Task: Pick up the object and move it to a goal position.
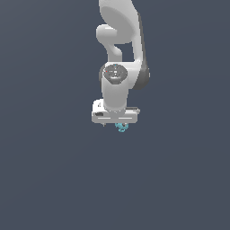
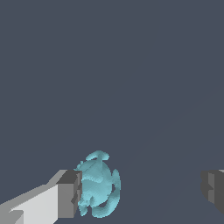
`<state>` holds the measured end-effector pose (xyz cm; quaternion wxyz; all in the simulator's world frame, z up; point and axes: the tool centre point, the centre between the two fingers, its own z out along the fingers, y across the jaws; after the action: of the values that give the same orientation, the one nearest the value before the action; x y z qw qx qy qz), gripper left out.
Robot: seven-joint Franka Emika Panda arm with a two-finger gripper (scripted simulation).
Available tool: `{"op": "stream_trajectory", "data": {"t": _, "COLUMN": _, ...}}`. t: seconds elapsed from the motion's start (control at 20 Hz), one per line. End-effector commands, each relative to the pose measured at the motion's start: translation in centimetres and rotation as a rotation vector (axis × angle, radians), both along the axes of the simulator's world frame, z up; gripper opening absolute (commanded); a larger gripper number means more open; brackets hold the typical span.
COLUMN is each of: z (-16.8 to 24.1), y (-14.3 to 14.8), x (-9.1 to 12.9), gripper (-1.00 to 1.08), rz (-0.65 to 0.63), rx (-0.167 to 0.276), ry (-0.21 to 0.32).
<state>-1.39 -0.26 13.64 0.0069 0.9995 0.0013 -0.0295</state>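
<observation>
The desk (image 1: 49,179) is a plain, dark slate-grey surface filling both views. The light-blue lumpy object (image 2: 98,186) sits against one of the jaws.

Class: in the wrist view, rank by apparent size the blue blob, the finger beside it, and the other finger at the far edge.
1. Blue blob and the finger beside it: look alike in size; that finger is cropped.
2. Other finger: smallest, mostly cut off by the frame.
</observation>
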Motion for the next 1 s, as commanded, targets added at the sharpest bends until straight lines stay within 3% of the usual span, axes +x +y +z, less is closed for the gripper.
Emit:
{"op": "stream_trajectory", "data": {"t": 0.0, "z": 0.00, "y": 0.00, "x": 0.00, "gripper": 1.00, "rz": 0.000, "rx": 0.000, "ry": 0.000}}
{"op": "stream_trajectory", "data": {"t": 0.95, "z": -0.22, "y": 0.03, "x": -0.38, "gripper": 1.00, "rz": 0.086, "rx": -0.001, "ry": -0.003}}
